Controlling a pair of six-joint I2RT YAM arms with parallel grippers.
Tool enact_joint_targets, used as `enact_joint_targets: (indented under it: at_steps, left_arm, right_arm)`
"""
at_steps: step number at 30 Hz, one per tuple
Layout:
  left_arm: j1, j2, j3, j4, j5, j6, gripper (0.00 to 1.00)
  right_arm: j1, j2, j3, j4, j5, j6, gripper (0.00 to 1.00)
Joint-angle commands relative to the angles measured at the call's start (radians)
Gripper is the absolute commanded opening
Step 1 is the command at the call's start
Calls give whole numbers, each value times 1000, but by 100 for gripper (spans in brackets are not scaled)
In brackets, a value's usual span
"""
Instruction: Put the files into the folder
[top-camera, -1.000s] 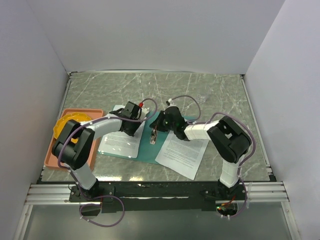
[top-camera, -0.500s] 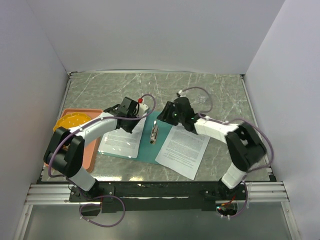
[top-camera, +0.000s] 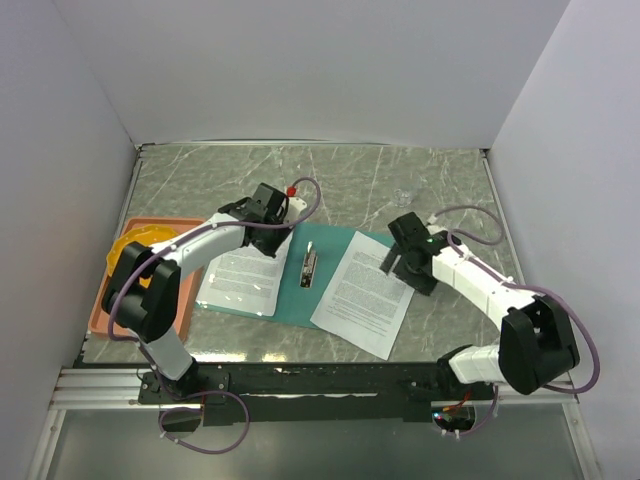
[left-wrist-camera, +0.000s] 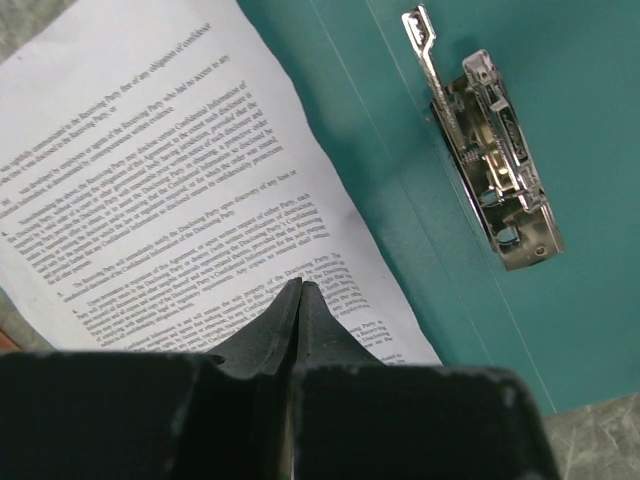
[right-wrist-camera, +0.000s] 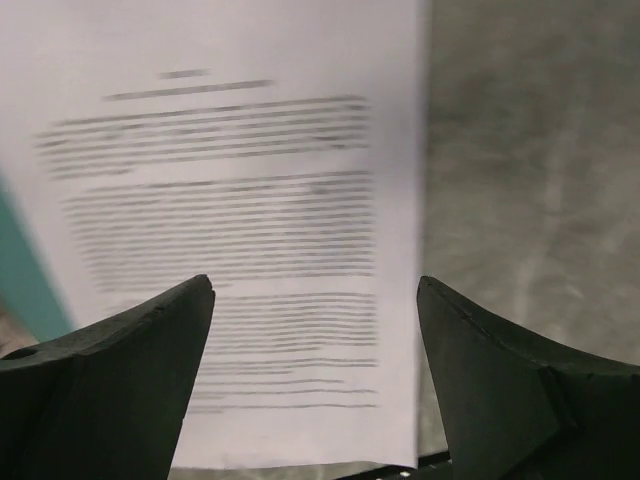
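Note:
The teal folder (top-camera: 330, 252) lies open on the table, its metal clip (top-camera: 309, 267) at the spine. One printed file sheet (top-camera: 243, 282) rests on its left half, another (top-camera: 365, 292) lies over its right edge onto the table. My left gripper (top-camera: 264, 246) is shut, empty, its tips (left-wrist-camera: 300, 286) over the left sheet (left-wrist-camera: 170, 190) near the edge beside the folder (left-wrist-camera: 580, 100) and clip (left-wrist-camera: 490, 180). My right gripper (top-camera: 396, 262) hangs open above the right sheet (right-wrist-camera: 240, 200), nothing between its fingers (right-wrist-camera: 315, 290).
A salmon-orange tray (top-camera: 112, 305) with a yellow object (top-camera: 138, 246) sits at the left edge of the table. A small clear item (top-camera: 405, 195) lies on the marble-patterned surface behind the folder. White walls enclose the table on three sides.
The right gripper has drawn away from the clip area to the right and opened wide. The left arm shifted slightly toward the back, its gripper staying shut.

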Motion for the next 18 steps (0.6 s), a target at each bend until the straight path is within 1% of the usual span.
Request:
enact_joint_targets:
  at_steps: [1,5,7,13,18]
  left_arm:
    - [-14,-2,50,-19,24,-14,4]
    - [-14,-13,38,-19,18,-14,4]
    - [-15,-14,35,-19,22,-14,4]
    - [-15,-19,36,-22,21,-14,4]
    - [-15,-27,24,-19,16,-11,4]
  right_arm:
    - [-82,24,-3,-146,64,62,91]
    - [-112,81,18,-165,78,60,92]
    - [-122,113,7,-136,75,56,91]
    - [-128,194,-2,-32,-5,74,89]
    - [-122,217,-32,73,-66,80,85]
